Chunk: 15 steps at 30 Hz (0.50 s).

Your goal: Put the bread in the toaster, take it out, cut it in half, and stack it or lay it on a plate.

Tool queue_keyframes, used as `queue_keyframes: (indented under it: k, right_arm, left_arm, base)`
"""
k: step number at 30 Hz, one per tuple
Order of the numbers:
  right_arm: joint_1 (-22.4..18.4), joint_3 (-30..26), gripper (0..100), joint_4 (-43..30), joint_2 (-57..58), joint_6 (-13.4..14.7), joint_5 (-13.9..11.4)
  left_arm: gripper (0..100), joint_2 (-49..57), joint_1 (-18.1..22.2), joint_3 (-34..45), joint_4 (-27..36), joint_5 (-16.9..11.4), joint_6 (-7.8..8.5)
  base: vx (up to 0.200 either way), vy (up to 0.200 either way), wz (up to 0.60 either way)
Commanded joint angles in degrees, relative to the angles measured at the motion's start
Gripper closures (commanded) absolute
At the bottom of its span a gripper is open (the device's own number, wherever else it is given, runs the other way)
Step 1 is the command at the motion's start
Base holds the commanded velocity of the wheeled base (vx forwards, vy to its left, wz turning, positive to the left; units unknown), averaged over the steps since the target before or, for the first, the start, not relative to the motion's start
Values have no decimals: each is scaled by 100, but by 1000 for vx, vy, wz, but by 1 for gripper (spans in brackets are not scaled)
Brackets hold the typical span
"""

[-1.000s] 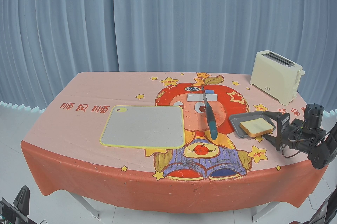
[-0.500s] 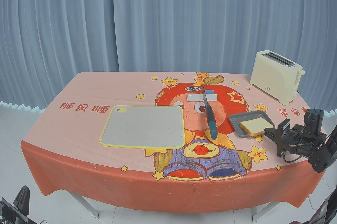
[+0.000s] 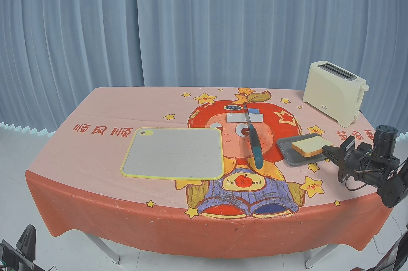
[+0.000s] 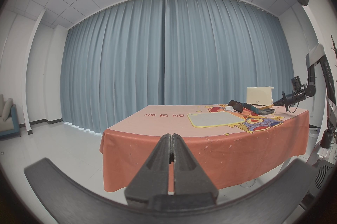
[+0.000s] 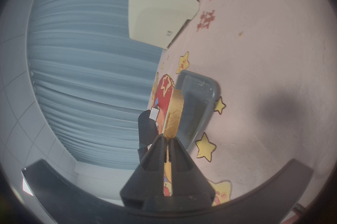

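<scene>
The right claw pinches the bread by its right edge, just above the grey tray at the right of the table. The left claw is closed, empty.

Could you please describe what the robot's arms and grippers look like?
Both are matte black. The left gripper has two wedge-shaped fingers tapering to a point, with a curved dark bracket at their base. The right gripper looks the same; behind it sit a flat black plate, a cylindrical wrist joint and a looping black cable.
</scene>
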<state>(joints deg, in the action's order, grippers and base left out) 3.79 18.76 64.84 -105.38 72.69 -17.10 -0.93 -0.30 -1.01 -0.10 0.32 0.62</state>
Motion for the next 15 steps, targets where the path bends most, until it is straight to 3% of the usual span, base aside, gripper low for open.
queue_keyframes:
  k: [1,7,12,13,15]
  right_arm:
    - [8,-39,100,11,246,-141,-4]
    - [8,-30,100,20,395,-458,-4]
    - [8,-30,100,46,483,-1064,5]
    - [8,-30,100,46,483,-1064,5]
    - [8,-30,100,143,580,-1460,5]
  left_arm:
    - [100,5,-5,101,1,3,-1]
    - [100,5,-5,101,-8,3,-1]
    - [100,5,-5,101,-8,3,-1]
    - [100,5,-5,101,-8,3,-1]
    - [100,5,-5,101,-8,3,-1]
  base:
    - [0,0,0]
    - [0,0,0]
    - [0,0,0]
    - [0,0,0]
    - [0,0,0]
